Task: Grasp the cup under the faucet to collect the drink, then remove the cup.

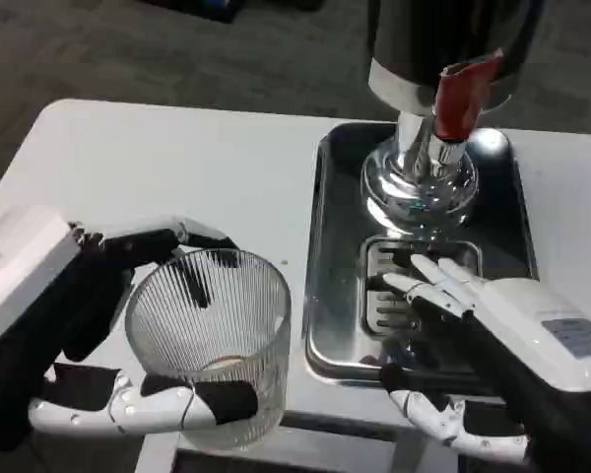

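Ribbed glass cup (212, 340): clasped by left robot hand (128, 335); held upright left of tray. Right robot hand (473, 325): fingers spread, empty, over tray (325, 296).

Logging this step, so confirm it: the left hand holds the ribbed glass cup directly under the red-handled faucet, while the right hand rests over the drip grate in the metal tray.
Not quite. In the head view the left hand holds the cup off to the left of the metal tray, not under the faucet. The right hand does rest over the drip grate.
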Action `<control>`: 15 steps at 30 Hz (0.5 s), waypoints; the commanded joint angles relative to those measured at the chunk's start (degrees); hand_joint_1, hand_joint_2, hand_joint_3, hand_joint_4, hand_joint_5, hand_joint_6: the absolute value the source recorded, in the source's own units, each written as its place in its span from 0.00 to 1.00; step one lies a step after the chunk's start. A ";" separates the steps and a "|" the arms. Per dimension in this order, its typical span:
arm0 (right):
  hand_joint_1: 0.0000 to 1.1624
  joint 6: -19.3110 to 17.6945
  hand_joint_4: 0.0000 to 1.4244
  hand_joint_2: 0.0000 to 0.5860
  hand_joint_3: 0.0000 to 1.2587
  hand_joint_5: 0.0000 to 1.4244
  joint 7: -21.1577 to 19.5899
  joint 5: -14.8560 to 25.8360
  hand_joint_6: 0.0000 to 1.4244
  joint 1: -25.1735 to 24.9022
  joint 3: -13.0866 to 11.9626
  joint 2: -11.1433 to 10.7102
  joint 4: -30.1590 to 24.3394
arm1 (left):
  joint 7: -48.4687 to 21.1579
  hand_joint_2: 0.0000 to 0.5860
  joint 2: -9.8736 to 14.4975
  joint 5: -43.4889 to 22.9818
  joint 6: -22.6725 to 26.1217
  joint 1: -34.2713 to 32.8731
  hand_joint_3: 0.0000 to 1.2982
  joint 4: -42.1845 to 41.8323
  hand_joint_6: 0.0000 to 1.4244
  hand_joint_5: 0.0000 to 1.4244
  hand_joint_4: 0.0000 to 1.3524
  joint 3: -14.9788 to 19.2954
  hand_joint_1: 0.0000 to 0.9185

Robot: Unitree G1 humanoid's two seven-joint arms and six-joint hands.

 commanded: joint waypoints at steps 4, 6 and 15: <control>0.35 -0.02 0.00 0.81 0.10 0.00 0.97 -0.19 0.03 0.02 -0.59 0.64 -0.52 | -0.23 0.19 0.20 -1.36 -0.64 -0.37 0.76 -0.57 1.00 0.98 0.84 0.52 0.45; 0.35 0.06 0.00 0.81 0.10 0.00 1.15 -0.14 0.03 0.01 -0.71 0.69 -0.55 | -0.34 0.19 0.28 -1.37 -0.58 -0.47 0.76 -0.52 1.00 0.98 0.85 0.42 0.45; 0.35 0.27 0.00 0.81 0.11 0.00 1.76 0.00 0.03 -0.07 -1.23 1.02 -0.43 | -0.27 0.19 0.15 -1.09 -0.37 -0.86 0.76 -0.44 1.00 0.98 0.85 0.16 0.45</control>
